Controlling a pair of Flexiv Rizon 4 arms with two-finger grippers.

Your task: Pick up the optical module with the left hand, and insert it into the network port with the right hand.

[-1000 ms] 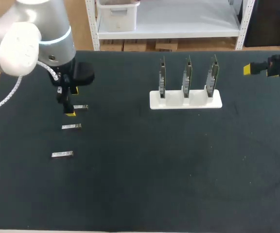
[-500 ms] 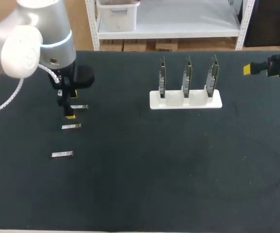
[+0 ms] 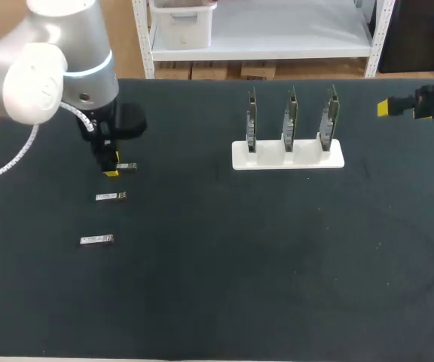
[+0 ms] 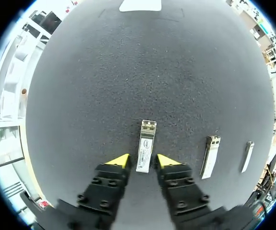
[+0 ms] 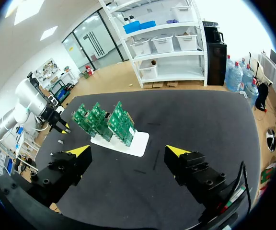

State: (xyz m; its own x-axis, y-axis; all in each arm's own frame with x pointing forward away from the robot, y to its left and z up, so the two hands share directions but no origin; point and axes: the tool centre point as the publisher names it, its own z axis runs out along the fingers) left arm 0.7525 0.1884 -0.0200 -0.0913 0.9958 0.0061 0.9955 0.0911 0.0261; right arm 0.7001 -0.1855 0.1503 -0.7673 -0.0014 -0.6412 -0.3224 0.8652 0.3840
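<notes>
Three small metal optical modules lie in a row at the table's left. The far one [image 3: 126,167] [image 4: 144,152] lies lengthwise between the yellow tips of my left gripper [image 3: 110,170] [image 4: 143,161], which points down at it. Both fingers stand close beside it, and a thin gap shows on each side, so the gripper is open. The white stand [image 3: 288,155] [image 5: 123,143] holds three upright green boards [image 3: 290,115] [image 5: 104,122] with the network ports. My right gripper [image 3: 386,108] [image 5: 128,152] hangs open and holds nothing at the far right edge, well away from the stand.
The other two modules [image 3: 111,197] [image 3: 96,240] lie nearer the front; from the left wrist they [image 4: 210,150] [image 4: 247,156] are beside the gripper. Bare black mat spreads between the modules and the stand.
My left gripper's fingers have drawn in from wide open to close around the far module. The right arm has stayed still.
</notes>
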